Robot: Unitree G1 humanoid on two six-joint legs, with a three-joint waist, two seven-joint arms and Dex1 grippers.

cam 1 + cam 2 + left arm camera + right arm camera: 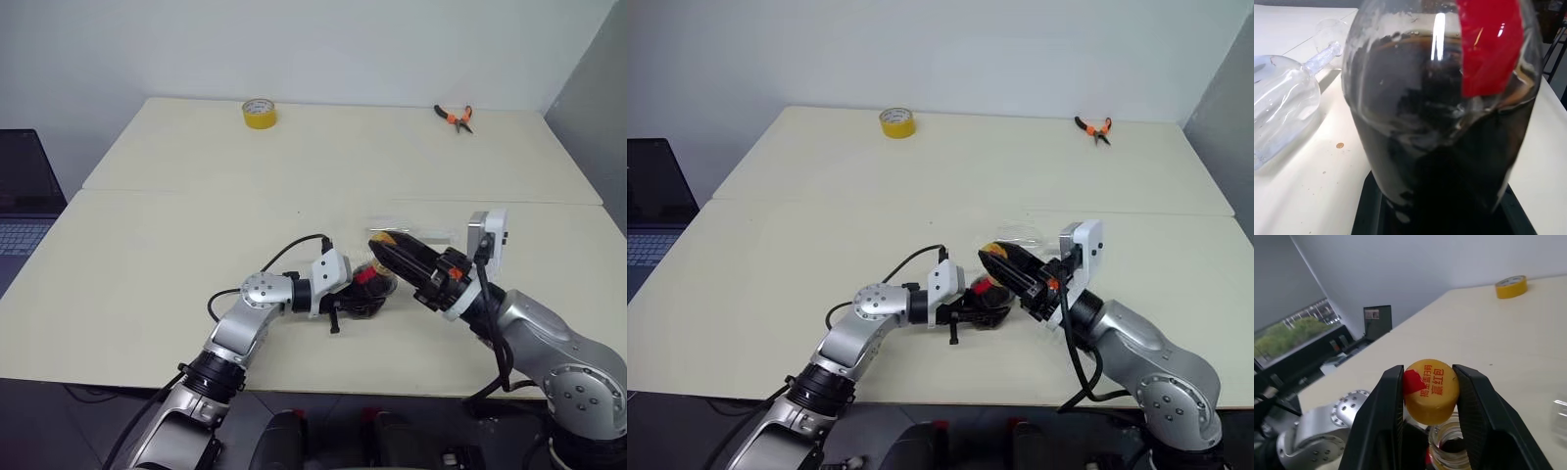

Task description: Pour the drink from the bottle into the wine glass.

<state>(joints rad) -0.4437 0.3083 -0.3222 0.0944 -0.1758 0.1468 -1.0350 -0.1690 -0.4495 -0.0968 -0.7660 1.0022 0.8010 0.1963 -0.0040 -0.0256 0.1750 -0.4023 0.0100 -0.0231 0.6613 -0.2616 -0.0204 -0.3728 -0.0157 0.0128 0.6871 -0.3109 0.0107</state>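
My left gripper [355, 298] is shut on the bottle [368, 288], held just above the table's near middle. The left wrist view shows its clear belly [1415, 122] full of the dark, nearly black drink, with a red label strip [1491, 44]. My right gripper [1430, 382] is shut on the yellow screw cap [1431, 390], which hangs just above the bottle's open neck [1449, 453]. Behind the two grippers the wine glass [416, 235] lies on its side on the table; its bowl [1281, 100] and stem show in the left wrist view.
A yellow tape roll [259, 114] sits at the table's far edge, with orange-handled pliers [455, 117] at the far right. A laptop [20, 201] stands off the table's left side. A seam [196, 190] runs across the tabletop.
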